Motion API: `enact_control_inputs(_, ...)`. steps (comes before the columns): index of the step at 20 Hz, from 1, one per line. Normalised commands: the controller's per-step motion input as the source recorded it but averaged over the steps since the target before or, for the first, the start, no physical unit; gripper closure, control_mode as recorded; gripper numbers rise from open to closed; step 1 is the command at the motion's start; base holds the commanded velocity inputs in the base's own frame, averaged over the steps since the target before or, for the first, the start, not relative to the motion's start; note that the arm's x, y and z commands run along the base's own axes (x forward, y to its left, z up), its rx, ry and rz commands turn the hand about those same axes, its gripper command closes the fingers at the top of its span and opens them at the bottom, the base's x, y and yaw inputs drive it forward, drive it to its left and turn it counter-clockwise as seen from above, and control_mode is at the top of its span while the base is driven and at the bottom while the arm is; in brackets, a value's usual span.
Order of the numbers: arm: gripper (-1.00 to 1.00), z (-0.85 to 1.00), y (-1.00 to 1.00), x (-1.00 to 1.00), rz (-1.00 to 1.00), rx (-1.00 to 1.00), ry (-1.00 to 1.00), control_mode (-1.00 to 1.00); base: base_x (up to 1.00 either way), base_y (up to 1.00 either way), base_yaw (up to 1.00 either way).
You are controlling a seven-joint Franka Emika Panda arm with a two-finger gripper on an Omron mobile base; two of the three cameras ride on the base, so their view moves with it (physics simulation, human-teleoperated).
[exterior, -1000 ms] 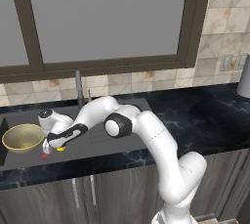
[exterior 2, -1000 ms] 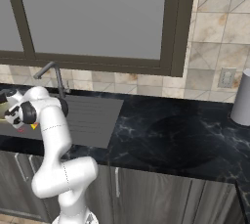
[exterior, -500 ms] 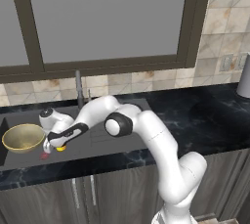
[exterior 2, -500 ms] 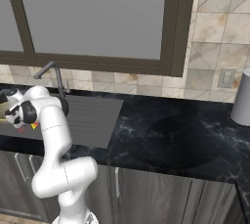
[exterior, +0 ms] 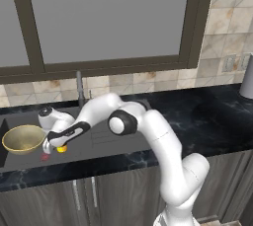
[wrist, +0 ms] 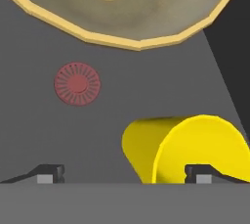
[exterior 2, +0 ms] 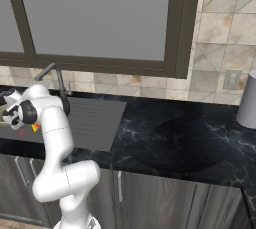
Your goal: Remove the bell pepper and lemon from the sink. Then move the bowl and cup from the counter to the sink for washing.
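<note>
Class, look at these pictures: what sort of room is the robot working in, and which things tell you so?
Most likely a kitchen: a dark sink with a faucet, a black marble-like counter over grey cabinet fronts.

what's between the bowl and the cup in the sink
In the hand view, bare grey sink floor separates the bowl from the cup, which stands upright. The red drain spot sits off to one side of that stretch.

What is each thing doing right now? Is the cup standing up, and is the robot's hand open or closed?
cup: standing upright on the sink floor, not held.
bowl: upright in the sink, nothing inside it.
gripper: open, fingertips wide apart over the cup.
sink: holds the bowl and cup.
faucet: no water running.
</note>
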Motion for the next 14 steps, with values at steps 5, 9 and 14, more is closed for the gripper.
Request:
enact_control_inputs(5, -1.0, 0.27, -0.01, -0.16, -0.03, 0.0, -0.04, -1.0, 0.0, 0.0, 0.0)
enact_control_inputs(9, -1.0, 0.34, -0.09, -0.16, -0.07, 0.0, -0.1, -1.0, 0.0, 0.0, 0.0)
enact_control_inputs(14, -1.0, 0.32, -0.14, -0.21, -0.11, 0.0, -0.15, -1.0, 0.0, 0.0, 0.0)
